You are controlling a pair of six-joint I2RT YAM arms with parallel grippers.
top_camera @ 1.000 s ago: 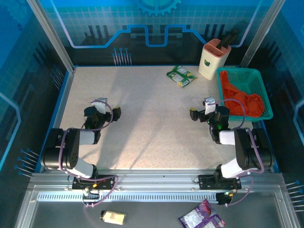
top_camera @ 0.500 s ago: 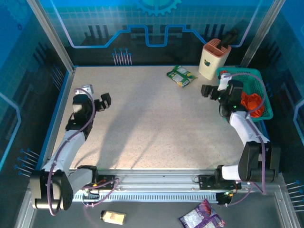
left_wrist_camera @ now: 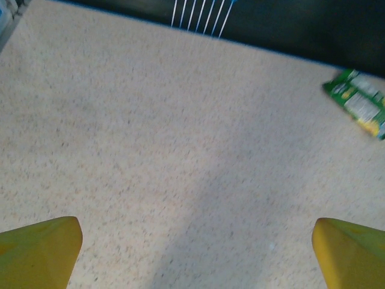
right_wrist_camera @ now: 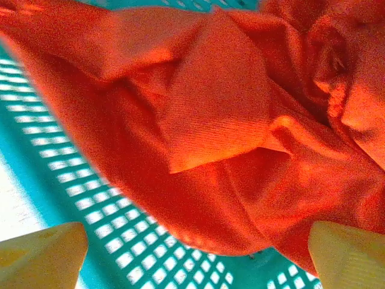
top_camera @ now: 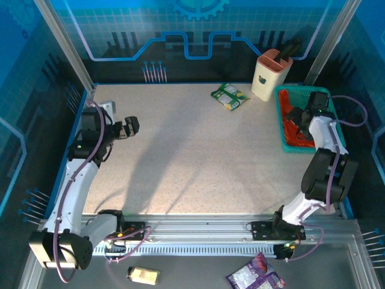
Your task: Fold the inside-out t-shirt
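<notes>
While left jaws and right jaws gape empty, the right arm (top_camera: 328,129) partly hides the t-shirt (right_wrist_camera: 228,120) in the basket (right_wrist_camera: 72,180).

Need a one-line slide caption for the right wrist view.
Open right gripper poised over the crumpled orange t-shirt lying in the teal mesh basket.

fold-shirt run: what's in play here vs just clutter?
In play: orange t-shirt, crumpled in the teal basket; right gripper, open over it; left gripper, open above the table.
Clutter: green snack packet; beige holder; purple packet and yellow item past the front rail.
</notes>
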